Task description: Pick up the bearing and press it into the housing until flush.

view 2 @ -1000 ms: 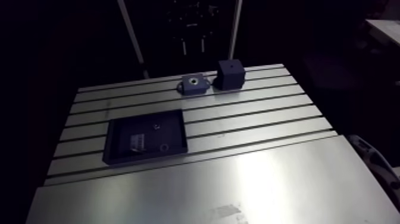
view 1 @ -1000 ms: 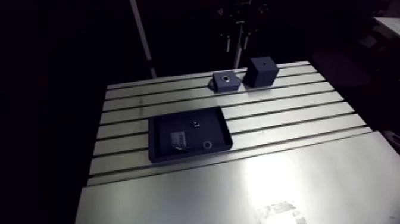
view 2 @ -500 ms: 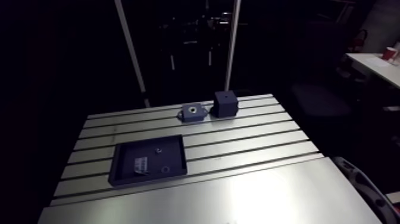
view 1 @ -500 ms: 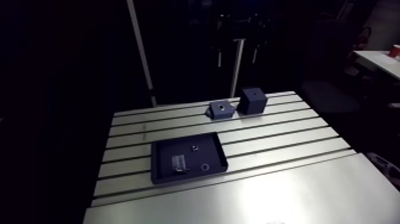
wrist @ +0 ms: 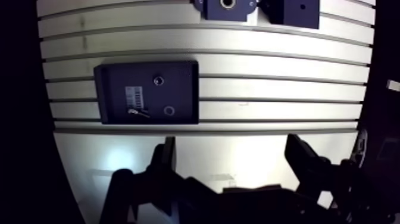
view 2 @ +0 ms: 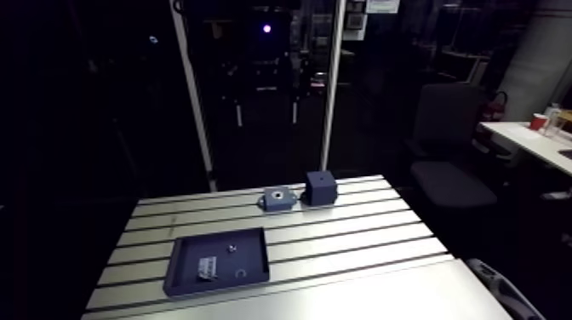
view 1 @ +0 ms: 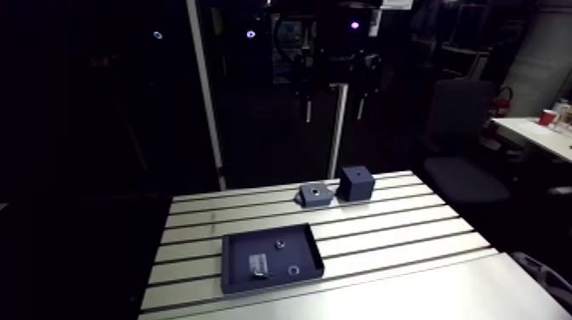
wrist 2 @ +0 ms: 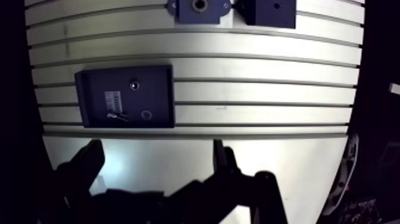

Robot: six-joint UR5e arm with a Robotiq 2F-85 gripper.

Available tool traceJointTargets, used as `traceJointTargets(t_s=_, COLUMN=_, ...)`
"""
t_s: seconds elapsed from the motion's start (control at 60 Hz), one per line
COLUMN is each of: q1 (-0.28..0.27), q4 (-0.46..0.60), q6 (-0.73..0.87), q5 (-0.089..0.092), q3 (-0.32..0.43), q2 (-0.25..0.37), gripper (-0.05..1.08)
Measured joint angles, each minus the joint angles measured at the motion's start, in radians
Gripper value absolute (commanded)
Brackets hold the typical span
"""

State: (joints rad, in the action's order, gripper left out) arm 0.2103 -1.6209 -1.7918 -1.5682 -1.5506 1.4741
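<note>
My gripper (wrist: 233,159) is open and holds nothing, hovering high over the smooth front part of the table. Well ahead of it lies a dark shallow tray (wrist: 113,89). In the tray sit a small ring, the bearing (wrist: 169,110), a smaller round part (wrist: 159,80) and a white label (wrist: 133,95). Farther ahead, at the table's back, the flanged dark housing (wrist: 208,8) shows a round bore (wrist: 227,3). In the arm view the tray (view 1: 238,255) lies at the front left and the housing (view 1: 314,195) stands behind it.
A dark cube (wrist: 300,12) with a small hole on top stands right beside the housing, also seen as the cube (view 1: 356,183) in the arm view. The slotted table (wrist: 268,65) has open surface between tray and housing. Its edges drop off on both sides.
The arm view has pulled up and back, so the table and its things look smaller and lower. Tray, housing and cube have kept their places on the table.
</note>
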Motion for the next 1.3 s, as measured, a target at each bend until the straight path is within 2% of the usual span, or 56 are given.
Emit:
traceJointTargets(t_s=0.1, q1=-0.016, q4=0.009, q6=0.031, q5=0.004, q3=-0.013, q2=0.03, gripper=0.0)
traceJointTargets(t_s=0.3, q1=-0.045, q4=0.012, q6=0.07, q5=-0.001, q3=-0.014, q2=0.036, gripper=0.0)
traceJointTargets(t_s=0.533, q1=-0.057, q4=0.012, q6=0.094, q5=-0.028, q3=-0.009, q2=0.034, gripper=0.0)
traceJointTargets(t_s=0.683, q1=-0.059, q4=0.011, q6=0.097, q5=-0.037, q3=-0.007, q2=0.034, gripper=0.0)
traceJointTargets(t_s=1.017, q1=-0.06, q4=0.01, q6=0.098, q5=-0.034, q3=-0.003, q2=0.029, gripper=0.0)
traceJointTargets(t_s=1.3, q1=-0.061, q4=0.002, q6=0.098, q5=-0.023, q3=-0.003, q2=0.026, gripper=0.0)
